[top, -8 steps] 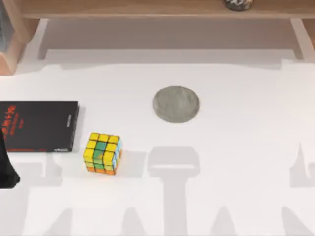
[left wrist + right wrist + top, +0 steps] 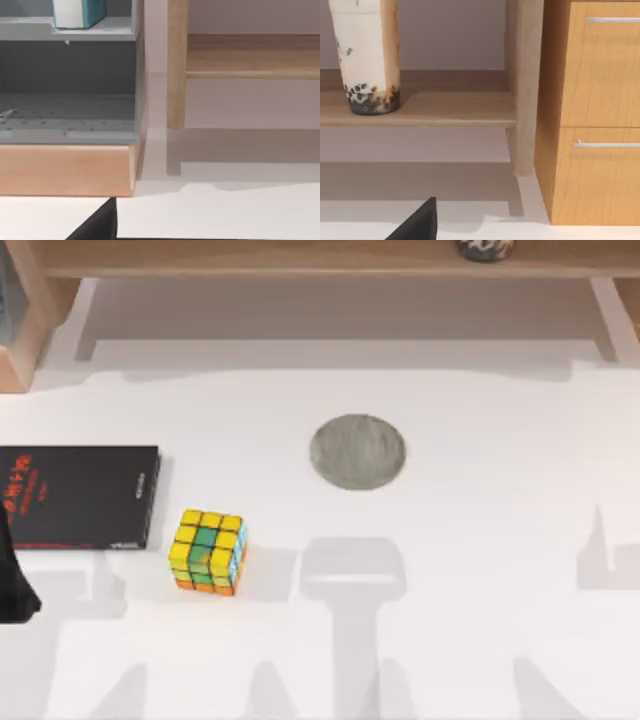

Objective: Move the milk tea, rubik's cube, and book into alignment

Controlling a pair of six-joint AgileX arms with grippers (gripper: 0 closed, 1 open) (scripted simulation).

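Milk tea (image 2: 368, 57) is parked up on the wooden shelf (image 2: 445, 112), so book (image 2: 78, 496) and rubik's cube (image 2: 208, 551) wait below; can't tell either gripper's state.

Grey round coaster (image 2: 357, 452) mid-table; wooden shelf (image 2: 320, 255) at back; drawers (image 2: 592, 110) w/ handles.

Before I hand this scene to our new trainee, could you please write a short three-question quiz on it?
1. True or false: the rubik's cube lies on the book.
2. The milk tea stands on: A) the round grey coaster; B) the wooden shelf; C) the book.
3. Fill in: the dark pearls sit at the ___ of the cup.

Key: 1 false, the cube rests on the white table beside the book; 2 B; 3 bottom.
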